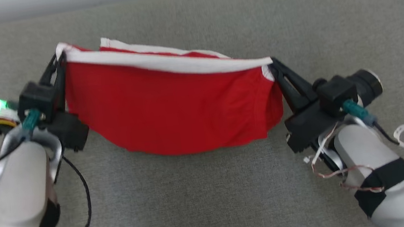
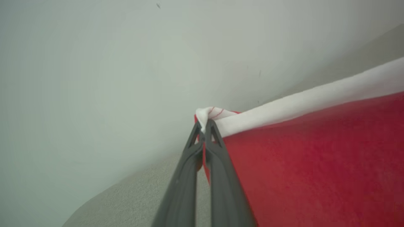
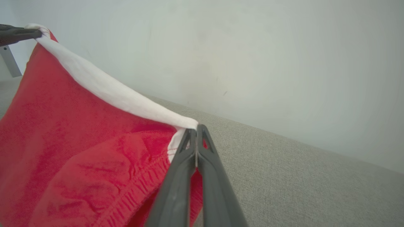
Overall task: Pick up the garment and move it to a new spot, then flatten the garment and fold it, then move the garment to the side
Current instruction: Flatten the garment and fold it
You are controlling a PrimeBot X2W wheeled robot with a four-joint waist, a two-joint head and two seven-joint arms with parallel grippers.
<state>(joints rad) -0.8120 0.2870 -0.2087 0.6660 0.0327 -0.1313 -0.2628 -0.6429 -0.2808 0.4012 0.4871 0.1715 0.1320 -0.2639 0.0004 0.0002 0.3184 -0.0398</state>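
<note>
light: bright, diffuse | shadows: faint | head view: slightly blurred | wrist views: hazy, edges bowed

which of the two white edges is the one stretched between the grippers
The nearer white edge, running from the left gripper to the right gripper, both shut on it. The farther white edge pokes up slack behind it.

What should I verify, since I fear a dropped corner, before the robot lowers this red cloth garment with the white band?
1. The red cloth garment hangs flat: not ok, it is bunched at its right end.
2. Its white fabric band runs stretched: ok.
3. The left gripper is shut on one band corner: ok.
4. The right gripper is shut on the other corner: ok.
5. The lower hem is off the grey woven surface: cannot tell.
</note>
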